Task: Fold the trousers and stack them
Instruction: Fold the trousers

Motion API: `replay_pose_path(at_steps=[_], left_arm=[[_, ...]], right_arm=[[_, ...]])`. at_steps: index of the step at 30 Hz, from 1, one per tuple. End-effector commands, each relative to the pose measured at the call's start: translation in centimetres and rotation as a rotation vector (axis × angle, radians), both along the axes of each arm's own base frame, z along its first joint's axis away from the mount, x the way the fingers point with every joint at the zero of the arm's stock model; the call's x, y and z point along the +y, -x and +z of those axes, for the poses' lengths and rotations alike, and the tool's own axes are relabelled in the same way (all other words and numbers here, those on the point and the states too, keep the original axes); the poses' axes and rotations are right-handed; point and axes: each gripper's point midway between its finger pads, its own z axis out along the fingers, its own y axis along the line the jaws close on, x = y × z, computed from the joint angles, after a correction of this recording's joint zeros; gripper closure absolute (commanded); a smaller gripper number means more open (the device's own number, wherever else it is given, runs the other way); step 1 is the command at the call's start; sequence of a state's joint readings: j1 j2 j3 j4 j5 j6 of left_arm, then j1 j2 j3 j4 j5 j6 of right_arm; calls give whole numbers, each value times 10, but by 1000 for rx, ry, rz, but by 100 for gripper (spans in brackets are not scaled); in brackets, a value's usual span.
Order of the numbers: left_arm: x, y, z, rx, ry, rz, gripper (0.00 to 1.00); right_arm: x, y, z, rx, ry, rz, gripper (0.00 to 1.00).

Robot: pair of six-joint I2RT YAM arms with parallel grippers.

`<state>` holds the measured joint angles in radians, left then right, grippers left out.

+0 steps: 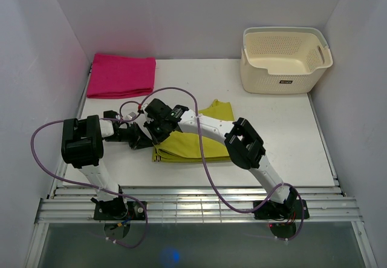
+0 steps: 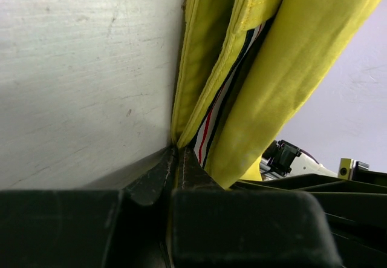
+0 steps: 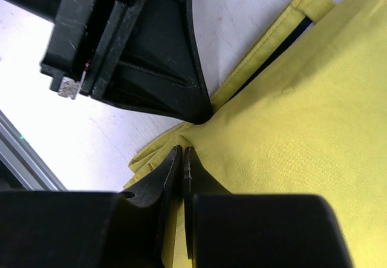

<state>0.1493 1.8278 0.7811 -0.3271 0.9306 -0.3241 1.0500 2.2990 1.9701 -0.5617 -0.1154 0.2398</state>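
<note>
The yellow-green trousers (image 1: 196,142) lie folded in the middle of the table, with a loose flap pointing to the back. Both grippers meet at the fold's left edge. My left gripper (image 1: 150,142) comes in from the left and is shut on the trousers' edge (image 2: 272,68), its fingertips (image 2: 177,150) pinching layers with a striped waistband lining. My right gripper (image 1: 159,134) reaches over from the right and is shut on the same corner of the trousers (image 3: 302,129), its tips (image 3: 183,153) close beside the left gripper's black body (image 3: 145,50).
A folded magenta-pink cloth (image 1: 121,74) lies at the back left. A cream perforated basket (image 1: 284,59) stands at the back right. White walls enclose the table on three sides. The purple cable (image 1: 181,92) loops over the trousers' middle.
</note>
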Motion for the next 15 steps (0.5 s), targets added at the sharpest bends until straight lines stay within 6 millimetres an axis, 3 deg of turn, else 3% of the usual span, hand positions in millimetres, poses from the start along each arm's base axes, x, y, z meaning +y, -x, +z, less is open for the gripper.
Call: replay_pose_path(at_steps=[1,8,15], left_arm=[[7,13,-33,47,-126,-22,100],[5,14,-33,44,-130,-26,100],[5,15,-33,46,-130,-26,100]], right_arm=[[30,-10,56,-65,-159,-5,92],[34,-10,57,-60,-167,-11,92],[39,-5,43,-20,-161,-5,92]])
